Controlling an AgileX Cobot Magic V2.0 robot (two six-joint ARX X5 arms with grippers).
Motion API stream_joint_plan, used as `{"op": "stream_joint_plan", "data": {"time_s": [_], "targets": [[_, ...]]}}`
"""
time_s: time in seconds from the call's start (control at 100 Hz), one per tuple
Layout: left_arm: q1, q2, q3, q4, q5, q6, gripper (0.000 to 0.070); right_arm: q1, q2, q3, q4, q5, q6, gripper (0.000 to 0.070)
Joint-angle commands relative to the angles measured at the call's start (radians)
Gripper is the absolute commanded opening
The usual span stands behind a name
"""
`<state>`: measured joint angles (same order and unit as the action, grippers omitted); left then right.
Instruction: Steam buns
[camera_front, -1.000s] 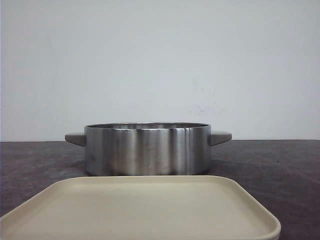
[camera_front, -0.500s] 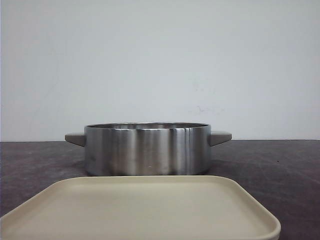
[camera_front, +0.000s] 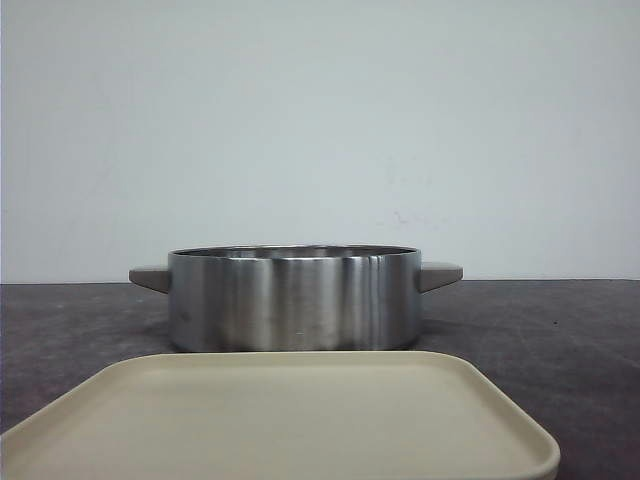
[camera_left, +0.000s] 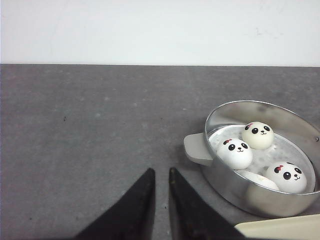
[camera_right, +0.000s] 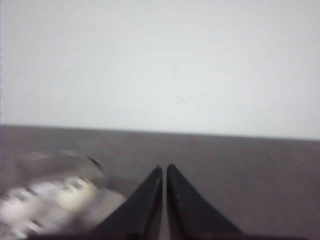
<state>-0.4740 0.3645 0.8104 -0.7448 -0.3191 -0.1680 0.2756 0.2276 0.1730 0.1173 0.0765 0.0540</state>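
Observation:
A steel steamer pot (camera_front: 294, 298) with grey handles stands mid-table in the front view, its inside hidden there. In the left wrist view the pot (camera_left: 227, 182) holds white panda-faced buns: one at the far side (camera_left: 258, 135), one near the handle (camera_left: 234, 153), one at the near side (camera_left: 285, 177), and a fourth (camera_left: 260, 181) half hidden behind the rim. My left gripper (camera_left: 161, 172) is over bare table beside the pot handle, its jaws nearly together and empty. My right gripper (camera_right: 165, 168) is shut and empty, and the pot (camera_right: 50, 195) shows blurred beside it.
A beige square tray (camera_front: 280, 420) lies in front of the pot, nearest the camera, with nothing on it. Its corner shows in the left wrist view (camera_left: 285, 231). The table is dark grey, with a white wall behind.

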Motion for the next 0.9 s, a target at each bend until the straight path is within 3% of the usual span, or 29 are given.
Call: {"op": "stream_joint_plan", "data": {"time_s": [0.0, 0.38, 0.89], "targets": [[-0.003, 0.000, 0.010, 0.011, -0.006, 0.000, 0.0000, -0.038, -0.039, -0.040, -0.010, -0.017, -0.033, 0.0008], [-0.003, 0.000, 0.010, 0.011, -0.006, 0.000, 0.0000, -0.159, -0.224, -0.124, -0.287, -0.027, -0.057, 0.0008], [-0.003, 0.000, 0.010, 0.011, -0.006, 0.000, 0.0000, -0.163, -0.224, -0.161, -0.297, -0.064, -0.106, 0.0008]]}}
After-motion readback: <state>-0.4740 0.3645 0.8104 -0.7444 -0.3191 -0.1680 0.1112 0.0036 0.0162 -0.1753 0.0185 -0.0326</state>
